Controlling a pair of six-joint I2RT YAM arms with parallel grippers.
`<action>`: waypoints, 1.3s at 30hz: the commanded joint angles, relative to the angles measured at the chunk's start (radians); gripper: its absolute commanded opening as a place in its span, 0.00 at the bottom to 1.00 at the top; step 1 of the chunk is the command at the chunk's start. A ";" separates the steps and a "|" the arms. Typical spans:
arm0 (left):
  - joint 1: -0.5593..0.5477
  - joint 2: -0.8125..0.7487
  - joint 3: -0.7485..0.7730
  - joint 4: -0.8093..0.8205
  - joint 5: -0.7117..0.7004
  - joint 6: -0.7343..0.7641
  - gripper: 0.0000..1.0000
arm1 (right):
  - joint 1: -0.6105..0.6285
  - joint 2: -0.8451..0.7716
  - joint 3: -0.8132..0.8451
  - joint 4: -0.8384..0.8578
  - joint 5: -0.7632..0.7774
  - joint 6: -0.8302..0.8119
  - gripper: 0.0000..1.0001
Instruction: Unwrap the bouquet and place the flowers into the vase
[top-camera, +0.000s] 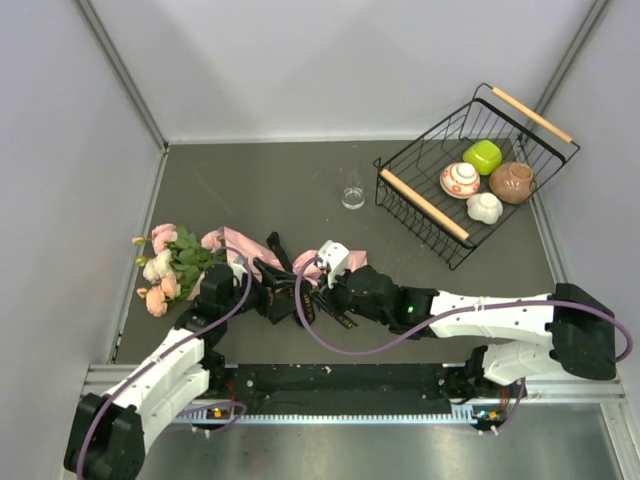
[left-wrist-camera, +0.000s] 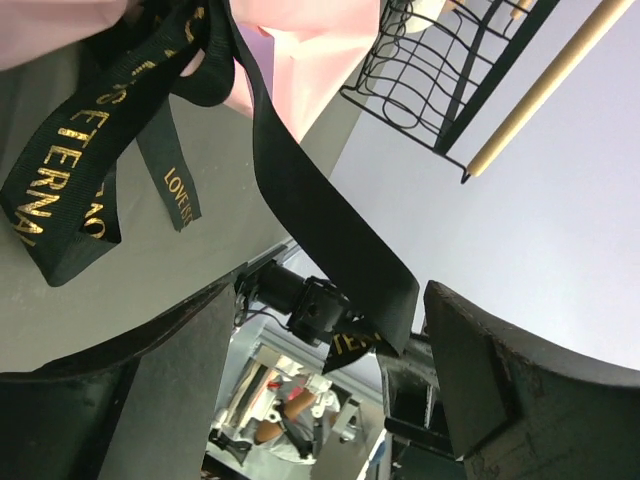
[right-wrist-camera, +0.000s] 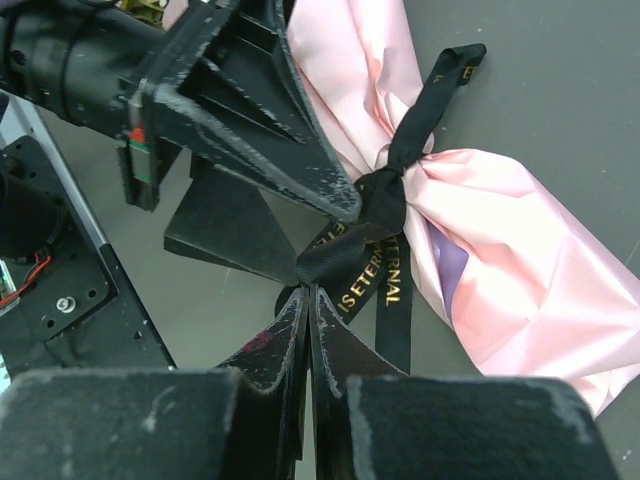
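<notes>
Right end effector (right-wrist-camera: 308, 288): fingers pressed fully together at lower centre of the right wrist view, pinching a strand of the black ribbon (right-wrist-camera: 385, 200) just below its knot.

Left end effector (left-wrist-camera: 335, 290): jaws wide apart, gripping nothing. One ribbon tail slants through the gap; contact with either finger not clear.

Knot not yet undone. It cinches the neck of the pink paper (right-wrist-camera: 500, 240), which fans toward the right edge of the frame.

Overhead: bouquet (top-camera: 238, 247) lies flat on the worktop (top-camera: 280, 190), lower left. Flowers (top-camera: 168, 268) at far left. Vase (top-camera: 353, 197) upright at upper centre, well apart from the bouquet, just left of the wire basket (top-camera: 425, 203).

Step in hand, as I judge it: untying the bow.
- Pull the pinched strand low, straight away from the knot.
- Have the left end effector close on the paper neck or the other tail first, so the bundle is anchored and does not drag.
- Confirm the strand is a free end, not one that tightens the knot.
- Go slowly.
</notes>
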 joint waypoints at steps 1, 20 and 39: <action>-0.009 0.067 0.022 0.122 -0.025 -0.044 0.82 | -0.004 -0.005 0.023 0.065 -0.050 -0.012 0.00; -0.060 0.211 0.065 0.253 -0.053 0.120 0.00 | -0.007 0.020 0.043 -0.075 0.036 0.031 0.34; -0.058 0.164 0.246 -0.085 -0.206 0.458 0.00 | -0.090 0.213 0.007 -0.331 -0.005 0.146 0.64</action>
